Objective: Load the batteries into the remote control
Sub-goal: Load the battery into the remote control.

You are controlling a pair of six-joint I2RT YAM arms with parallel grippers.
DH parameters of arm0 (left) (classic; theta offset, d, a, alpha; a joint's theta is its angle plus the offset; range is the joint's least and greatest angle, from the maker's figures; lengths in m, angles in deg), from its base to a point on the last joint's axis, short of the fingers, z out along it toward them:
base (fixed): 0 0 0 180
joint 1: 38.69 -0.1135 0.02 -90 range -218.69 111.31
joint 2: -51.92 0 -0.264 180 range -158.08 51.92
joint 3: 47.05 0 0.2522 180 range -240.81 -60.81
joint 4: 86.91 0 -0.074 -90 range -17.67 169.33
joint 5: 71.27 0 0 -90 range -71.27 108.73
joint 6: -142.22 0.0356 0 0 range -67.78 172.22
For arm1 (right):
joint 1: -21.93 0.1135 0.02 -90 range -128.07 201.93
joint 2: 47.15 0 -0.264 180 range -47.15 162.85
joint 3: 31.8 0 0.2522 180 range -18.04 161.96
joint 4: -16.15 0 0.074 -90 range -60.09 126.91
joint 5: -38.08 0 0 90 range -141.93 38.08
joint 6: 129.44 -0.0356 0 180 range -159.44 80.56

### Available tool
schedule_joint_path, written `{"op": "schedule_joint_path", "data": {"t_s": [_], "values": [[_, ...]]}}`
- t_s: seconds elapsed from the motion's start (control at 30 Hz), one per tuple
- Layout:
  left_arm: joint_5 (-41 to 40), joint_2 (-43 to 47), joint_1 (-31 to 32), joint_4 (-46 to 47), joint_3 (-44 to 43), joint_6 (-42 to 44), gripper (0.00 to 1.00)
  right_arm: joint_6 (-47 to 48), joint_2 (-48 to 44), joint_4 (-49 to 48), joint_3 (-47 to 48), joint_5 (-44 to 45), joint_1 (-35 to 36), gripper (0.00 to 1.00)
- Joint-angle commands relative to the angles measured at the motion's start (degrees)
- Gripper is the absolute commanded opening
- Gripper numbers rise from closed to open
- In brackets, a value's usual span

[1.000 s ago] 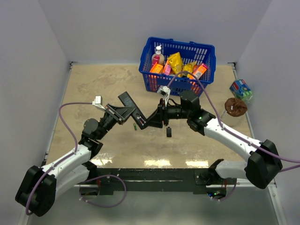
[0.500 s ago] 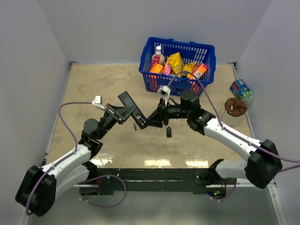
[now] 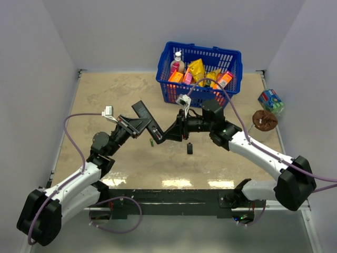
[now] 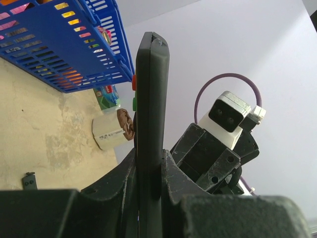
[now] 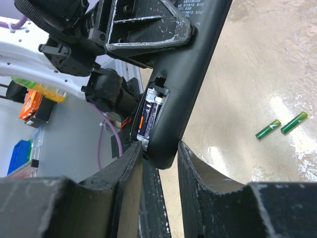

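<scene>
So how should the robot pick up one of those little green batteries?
Probably around its middle, from straight above, closing across the thin width: each of the batteries lies flat on the table, a slim cylinder with free sides.

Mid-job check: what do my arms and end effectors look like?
The left arm and right arm are alike: white link shells, black joints and bases, and a purple cable looping along each. The left end effector and right end effector are black, each with two blocky, scuffed fingers. A small white camera box sits at each wrist.
</scene>
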Motion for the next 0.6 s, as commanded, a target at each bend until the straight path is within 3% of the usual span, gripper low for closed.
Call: {"op": "schedule_joint_path", "data": {"t_s": [0.0, 0.2, 0.57], "values": [[-0.52, 0.51, 0.17, 2.53, -3.11, 0.20, 0.00, 0.07, 0.09, -1.15, 2.79, -0.20, 1.67, 0.34], [0.27, -0.02, 0.44, 2.79, -3.55, 1.52, 0.00, -0.90, 0.35, -0.01, 4.19, 1.20, 1.93, 0.33], [0.89, 0.24, 0.70, 3.32, -4.87, 3.90, 0.00, 1.38, 3.16, 10.27, 8.41, 11.91, 4.48, 0.25]]}}
